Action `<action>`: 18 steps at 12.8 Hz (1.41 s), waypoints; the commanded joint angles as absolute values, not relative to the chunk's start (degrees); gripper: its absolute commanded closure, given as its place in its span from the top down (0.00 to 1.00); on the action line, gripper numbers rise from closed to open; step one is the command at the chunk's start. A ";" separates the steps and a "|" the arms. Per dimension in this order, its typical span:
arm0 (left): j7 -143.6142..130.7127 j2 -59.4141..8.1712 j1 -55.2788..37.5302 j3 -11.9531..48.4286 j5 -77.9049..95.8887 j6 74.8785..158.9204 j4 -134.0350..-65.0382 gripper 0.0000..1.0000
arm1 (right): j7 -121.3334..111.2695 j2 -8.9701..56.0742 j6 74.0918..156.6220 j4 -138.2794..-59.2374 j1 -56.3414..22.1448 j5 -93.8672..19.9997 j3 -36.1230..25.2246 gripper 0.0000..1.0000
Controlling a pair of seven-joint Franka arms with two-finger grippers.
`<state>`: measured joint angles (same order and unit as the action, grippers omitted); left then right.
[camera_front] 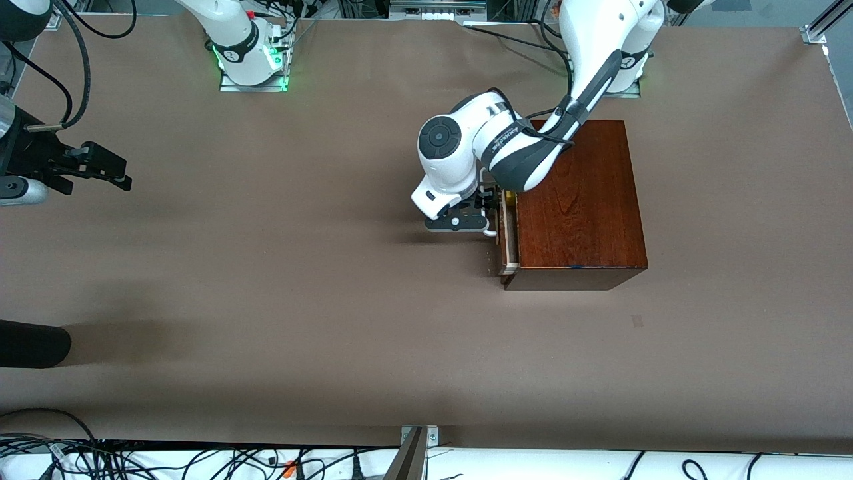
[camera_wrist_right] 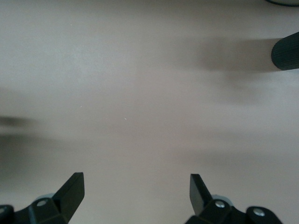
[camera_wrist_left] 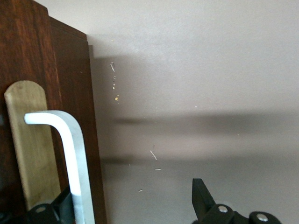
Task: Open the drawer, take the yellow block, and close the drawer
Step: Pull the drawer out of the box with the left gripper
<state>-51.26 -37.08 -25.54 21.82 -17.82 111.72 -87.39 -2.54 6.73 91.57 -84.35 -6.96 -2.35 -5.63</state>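
Note:
The dark reddish-brown wooden box (camera_front: 580, 200) stands toward the left arm's end of the table. Its drawer (camera_front: 504, 247) is out by a narrow gap, with a pale wood rim showing. A sliver of yellow (camera_front: 510, 197) shows in that gap under the left arm; the rest of the yellow block is hidden. My left gripper (camera_front: 488, 203) is at the drawer front, open, with the white handle (camera_wrist_left: 74, 154) between its fingers and close to one finger (camera_wrist_left: 60, 205). My right gripper (camera_front: 100, 167) waits open and empty over the table at the right arm's end.
A black rounded object (camera_front: 33, 343) lies at the table's edge at the right arm's end, nearer the front camera; it also shows in the right wrist view (camera_wrist_right: 285, 53). Bare brown table surface (camera_front: 300, 267) spreads in front of the drawer.

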 commanded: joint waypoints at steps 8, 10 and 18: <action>-54.05 -41.30 -29.27 22.24 -12.83 123.66 -84.20 1.00 | -2.46 6.24 92.02 -84.90 -6.68 -2.29 -5.36 1.00; -54.23 -41.92 -29.62 22.24 -12.83 123.66 -83.06 1.00 | -2.55 6.24 92.02 -84.90 -6.68 -2.29 -5.36 1.00; -56.43 -44.65 -31.38 22.24 -13.09 123.66 -79.80 1.00 | -2.46 6.24 92.11 -84.90 -6.68 -2.29 -5.36 1.00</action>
